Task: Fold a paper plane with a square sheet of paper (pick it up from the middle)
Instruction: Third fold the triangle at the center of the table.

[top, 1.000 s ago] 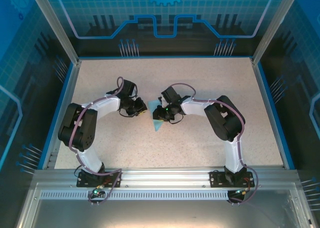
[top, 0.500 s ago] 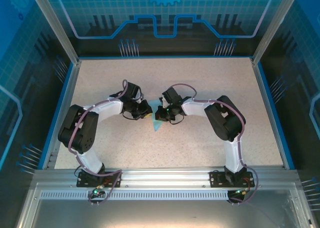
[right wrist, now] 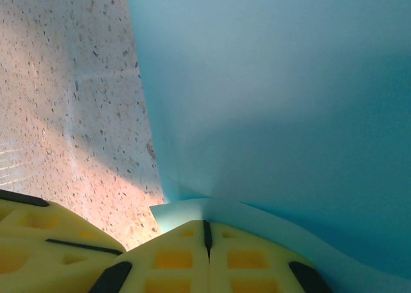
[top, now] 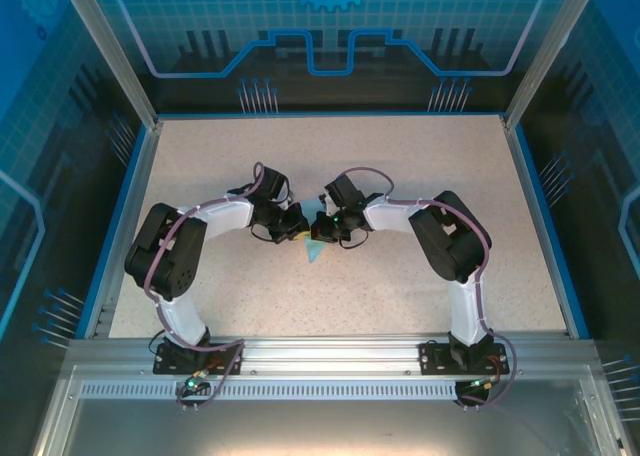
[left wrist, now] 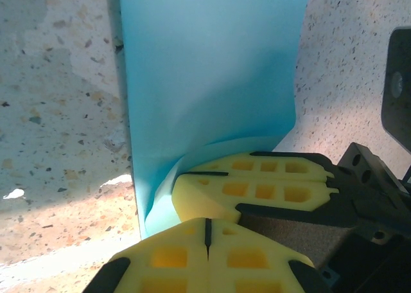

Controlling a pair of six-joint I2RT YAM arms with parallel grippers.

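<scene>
so my left end effector (top: 296, 226) is finishing sliding in opposite my right end effector (top: 326, 226), both now clamping together on the middle of the paper plane (top: 315, 249) sitting mid table (top: 400, 156), so i'm guessing lifting's coming next

**Top view.** Both arms rise from bases at the bottom of the frame, bow outward at the elbows and bend inward, so that the wrists converge at frame centre. The left pincer (top: 294, 228) and right pincer (top: 326, 226) stand tip to tip, low over the surface.

**Left wrist view.** The left pincer's yellow pads (left wrist: 167, 257) are pressed together.

**Right wrist view.** The right pincer's pads (right wrist: 173, 261) are closed on a fold of the paper plane.
</scene>
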